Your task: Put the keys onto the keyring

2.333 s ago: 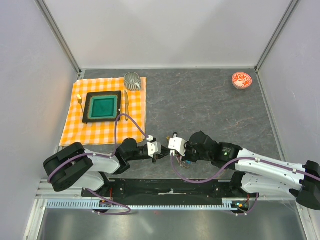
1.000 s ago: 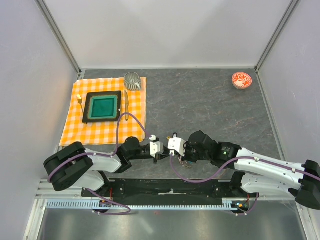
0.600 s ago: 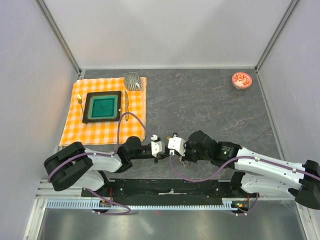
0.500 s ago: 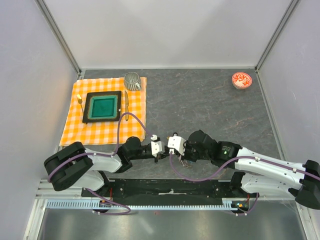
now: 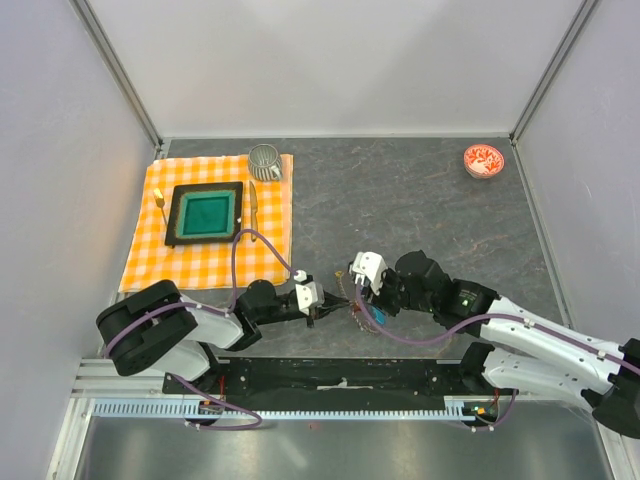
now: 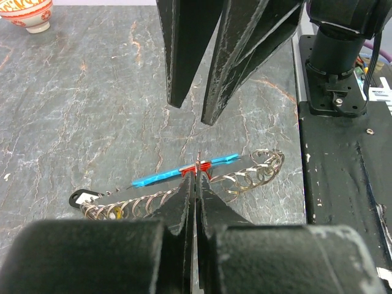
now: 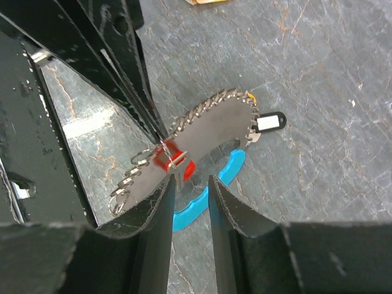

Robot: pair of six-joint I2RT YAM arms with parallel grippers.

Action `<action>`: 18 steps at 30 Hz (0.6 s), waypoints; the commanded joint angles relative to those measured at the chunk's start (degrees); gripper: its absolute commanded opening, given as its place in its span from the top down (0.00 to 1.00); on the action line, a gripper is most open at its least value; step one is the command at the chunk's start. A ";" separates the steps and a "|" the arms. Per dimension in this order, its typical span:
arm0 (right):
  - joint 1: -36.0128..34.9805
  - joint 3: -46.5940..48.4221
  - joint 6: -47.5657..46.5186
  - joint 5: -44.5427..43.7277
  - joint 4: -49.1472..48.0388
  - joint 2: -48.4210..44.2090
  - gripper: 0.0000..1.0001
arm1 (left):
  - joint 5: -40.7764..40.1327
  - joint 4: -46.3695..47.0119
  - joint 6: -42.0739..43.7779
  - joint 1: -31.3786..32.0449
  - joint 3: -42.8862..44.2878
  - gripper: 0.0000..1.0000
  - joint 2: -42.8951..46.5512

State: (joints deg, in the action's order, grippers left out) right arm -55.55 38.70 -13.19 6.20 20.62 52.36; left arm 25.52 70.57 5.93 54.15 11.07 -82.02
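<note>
Two robot arms meet low down at the near edge of the grey table (image 5: pixel 420 200). The left gripper (image 6: pixel 196 179) has its two fingers pressed tight together. It pinches a little red key (image 7: pixel 164 156) right at the tips. The red key touches the keyring (image 6: pixel 254 171), a loop of shiny silver chain stretched out between the two arms. I cannot tell if part of the chain is lifted off the table. A curved blue tag (image 6: pixel 156 178) lies just beside the red key. At one end of the chain there is a black and white key (image 7: pixel 267 122).

The right gripper (image 7: pixel 190 184) is close over the red key with its fingers spread apart, and it holds nothing. I cannot tell if it touches the chain.

Far back on the left is an orange checked cloth (image 5: pixel 215 262) with a green tray (image 5: pixel 204 212) and a mug (image 5: pixel 264 160) on it. A small red and white bowl (image 5: pixel 484 159) sits far back on the right.
</note>
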 commanded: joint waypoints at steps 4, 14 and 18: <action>2.64 -1.08 1.33 6.45 -3.66 1.60 0.65 | -0.56 9.42 -1.80 0.34 -0.43 0.98 0.45; 2.64 -2.49 0.53 6.90 -5.50 2.92 0.67 | 0.06 9.85 -2.07 0.34 -0.35 0.98 0.90; 2.64 -2.57 0.27 6.55 -5.50 3.63 0.68 | 0.58 9.85 -2.24 0.34 -0.35 0.98 0.90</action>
State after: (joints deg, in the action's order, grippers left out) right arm -53.01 36.25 -12.43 12.01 17.39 55.37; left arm 25.63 71.75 4.75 54.15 10.85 -82.02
